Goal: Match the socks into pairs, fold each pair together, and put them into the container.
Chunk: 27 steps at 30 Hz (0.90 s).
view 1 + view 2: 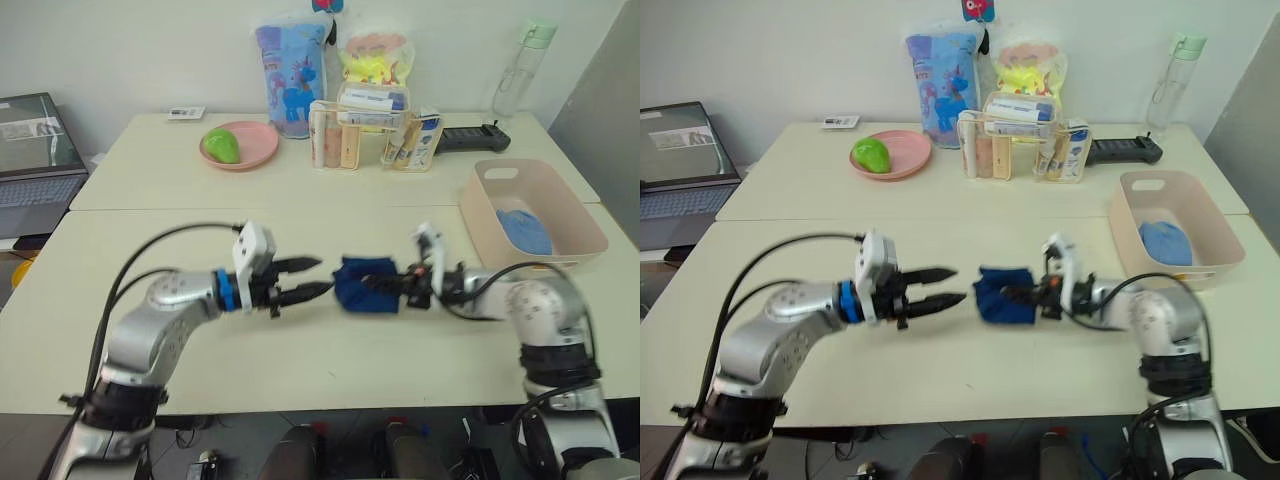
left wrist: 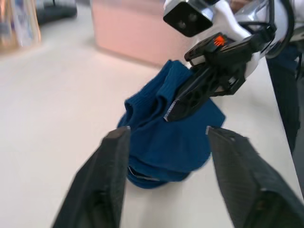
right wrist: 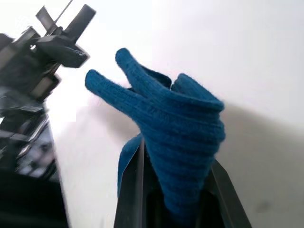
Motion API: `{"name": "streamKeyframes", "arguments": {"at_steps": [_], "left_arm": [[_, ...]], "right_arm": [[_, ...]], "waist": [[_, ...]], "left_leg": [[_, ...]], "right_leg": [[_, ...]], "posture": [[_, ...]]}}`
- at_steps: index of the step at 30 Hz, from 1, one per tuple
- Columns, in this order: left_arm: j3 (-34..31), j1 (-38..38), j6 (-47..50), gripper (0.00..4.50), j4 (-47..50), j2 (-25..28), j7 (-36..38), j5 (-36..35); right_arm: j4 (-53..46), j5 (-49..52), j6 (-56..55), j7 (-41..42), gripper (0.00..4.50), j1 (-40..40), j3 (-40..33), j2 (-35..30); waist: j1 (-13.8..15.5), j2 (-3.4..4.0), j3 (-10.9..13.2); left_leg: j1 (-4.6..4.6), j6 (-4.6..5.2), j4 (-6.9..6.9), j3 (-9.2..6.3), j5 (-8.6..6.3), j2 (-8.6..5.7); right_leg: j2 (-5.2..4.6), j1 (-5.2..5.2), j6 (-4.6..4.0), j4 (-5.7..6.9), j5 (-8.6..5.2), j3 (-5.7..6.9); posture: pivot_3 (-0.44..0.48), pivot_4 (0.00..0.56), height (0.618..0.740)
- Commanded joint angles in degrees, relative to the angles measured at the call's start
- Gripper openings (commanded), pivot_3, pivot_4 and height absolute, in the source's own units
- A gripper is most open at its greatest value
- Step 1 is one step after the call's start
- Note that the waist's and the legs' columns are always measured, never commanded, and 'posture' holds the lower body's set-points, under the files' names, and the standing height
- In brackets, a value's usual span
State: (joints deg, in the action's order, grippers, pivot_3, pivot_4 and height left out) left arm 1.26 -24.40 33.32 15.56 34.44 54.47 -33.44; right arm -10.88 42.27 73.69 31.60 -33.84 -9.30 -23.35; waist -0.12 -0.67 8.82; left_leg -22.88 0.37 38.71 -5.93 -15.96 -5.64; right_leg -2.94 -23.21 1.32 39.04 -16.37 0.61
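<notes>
As the head views show, one bunched navy pair (image 1: 367, 284) is held above the cream table (image 1: 330, 360) between two grippers, the right gripper (image 1: 392, 284) pinching its edge and the left gripper (image 1: 312, 278) spread apart just beside it; one light blue bundle (image 1: 524, 231) lies in the pale pink container (image 1: 586, 226). Left wrist view: two black fingers (image 2: 107, 175), parted wide, flank the soft ribbed navy bundle. Right wrist view: two jaws clamp ribbed knit folds pointing away from the wrist.
</notes>
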Motion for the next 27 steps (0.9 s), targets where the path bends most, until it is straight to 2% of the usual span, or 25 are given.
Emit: {"name": "streamKeyframes", "arguments": {"at_steps": [1,3,8,10,12,15,17,20,27], "left_arm": [[-0.5,-5.5,0.7,3.87,1.0,-1.8,-2.2,-0.7],[0.2,-9.7,0.8,4.49,-0.1,-3.7,-3.3,-0.7],[2.5,-16.4,0.7,4.49,-1.3,-7.7,-4.2,-0.1],[3.7,-19.6,0.1,4.49,-2.8,-10.8,-5.4,0.5],[5.0,-22.2,-1.3,4.49,-5.1,-14.6,-6.7,1.5],[7.1,-22.8,-3.9,4.49,-7.1,-17.1,-6.6,4.1],[7.5,-22.3,-4.0,4.49,-7.0,-18.3,-6.8,4.1],[8.1,-20.6,-3.5,4.49,-5.1,-18.8,-6.8,4.1],[8.4,-17.0,-2.0,4.49,-0.9,-18.1,-7.5,4.2]], "right_arm": [[-3.4,0.5,-0.4,-3.1,0.00,-4.1,-6.6,-4.4],[-2.7,-2.3,-2.8,-3.4,0.00,-6.9,-7.3,-9.6],[1.1,-12.2,-14.6,0.2,0.00,-9.5,-2.3,-23.6],[5.2,-19.1,-23.1,1.2,0.00,-10.1,0.7,-29.0],[11.4,-29.3,-36.7,1.3,0.00,-9.5,5.7,-34.6],[20.5,-41.0,-54.0,2.4,0.00,-8.2,12.8,-39.5],[27.4,-47.2,-63.8,2.0,0.00,-8.9,16.7,-40.3],[35.8,-52.5,-72.7,1.1,0.00,-11.1,19.5,-38.5],[49.2,-61.5,-83.9,-2.0,0.00,-15.1,23.6,-34.1]], "waist": [[0.0,0.00,0.0],[0.0,-0.01,0.0],[0.0,-0.01,0.1],[0.0,-0.03,0.1],[0.1,-0.06,0.1],[0.0,-0.09,0.1],[-0.2,-0.10,0.1],[-0.8,-0.09,0.1],[-1.2,-0.07,0.2]], "left_leg": [[0.00,0.00,-0.01,0.00,0.00,0.00],[-0.01,-0.01,-0.05,0.01,0.00,0.01],[-0.07,0.00,-0.01,0.09,0.01,-0.02],[-0.05,0.00,-0.01,0.11,0.01,0.00],[-0.06,0.01,0.03,0.14,0.01,0.00],[-0.05,0.01,0.04,0.24,0.01,-0.01],[-0.02,0.01,-0.01,0.31,0.01,0.03],[0.02,-0.01,-0.02,0.41,0.02,0.07],[0.01,-0.02,-0.01,0.39,0.03,0.08]], "right_leg": [[0.00,0.00,0.00,-0.01,0.00,0.00],[0.01,-0.01,0.00,-0.04,0.00,0.01],[-0.02,-0.02,0.00,-0.03,0.00,-0.02],[-0.01,0.00,0.01,-0.05,0.00,-0.01],[-0.01,0.02,0.01,-0.02,0.00,-0.04],[-0.02,0.01,0.06,-0.03,0.02,-0.11],[0.00,0.00,0.06,-0.03,0.02,-0.14],[0.02,-0.03,0.06,0.01,0.02,-0.23],[0.03,-0.04,0.05,0.00,0.02,-0.24]], "posture": [[0.000,0.150,0.740],[0.000,0.150,0.740],[0.000,0.150,0.740],[0.000,0.150,0.740],[0.000,0.150,0.740],[0.000,0.150,0.740],[0.000,0.150,0.740],[0.000,0.150,0.740],[0.000,0.150,0.740]]}}
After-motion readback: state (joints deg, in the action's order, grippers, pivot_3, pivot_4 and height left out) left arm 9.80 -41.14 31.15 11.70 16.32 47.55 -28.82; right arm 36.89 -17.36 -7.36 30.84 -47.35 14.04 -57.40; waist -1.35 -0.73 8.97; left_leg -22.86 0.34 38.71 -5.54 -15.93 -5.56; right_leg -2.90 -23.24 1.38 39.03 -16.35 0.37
